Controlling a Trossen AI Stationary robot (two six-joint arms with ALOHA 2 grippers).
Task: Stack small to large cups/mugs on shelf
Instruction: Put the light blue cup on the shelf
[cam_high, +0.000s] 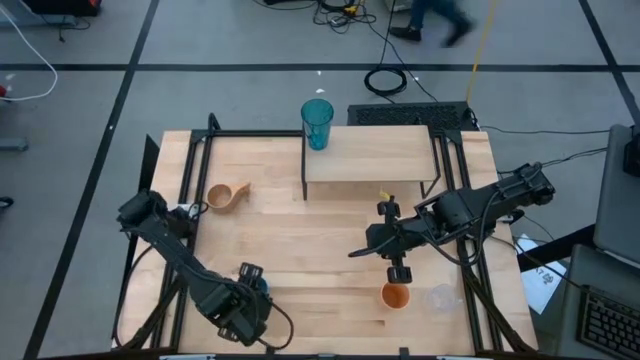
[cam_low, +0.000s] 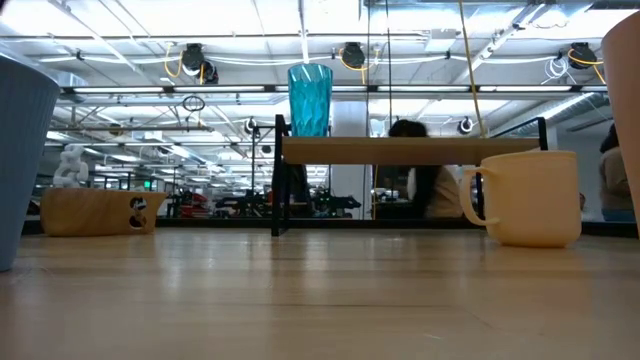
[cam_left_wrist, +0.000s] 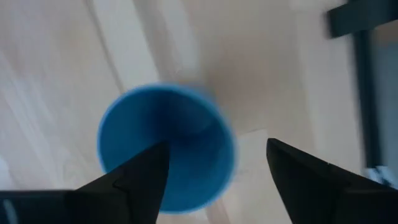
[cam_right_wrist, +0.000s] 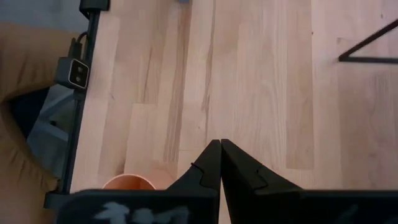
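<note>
The teal tumbler (cam_high: 318, 122) stands on the far left corner of the shelf (cam_high: 380, 155). The brown wooden mug (cam_high: 225, 195) sits on the table at the left. My left gripper (cam_left_wrist: 216, 149) is open, pointing down over the upright blue cup (cam_left_wrist: 165, 143) near the table's near left. One fingertip is over its mouth, the other outside. My right gripper (cam_right_wrist: 221, 163) is shut and empty, above the table's right middle (cam_high: 352, 252). The orange cup (cam_high: 396, 295) and the clear handled cup (cam_high: 440, 296) stand near right. The orange handled mug (cam_low: 525, 197) is mostly hidden under my right arm in the high view.
The shelf's black legs (cam_high: 305, 185) stand on the table's far half. Black frame rails (cam_high: 190, 170) run along the table's sides. Bare wood lies between the two arms in the table's middle. A person (cam_high: 440, 20) is on the floor beyond the far edge.
</note>
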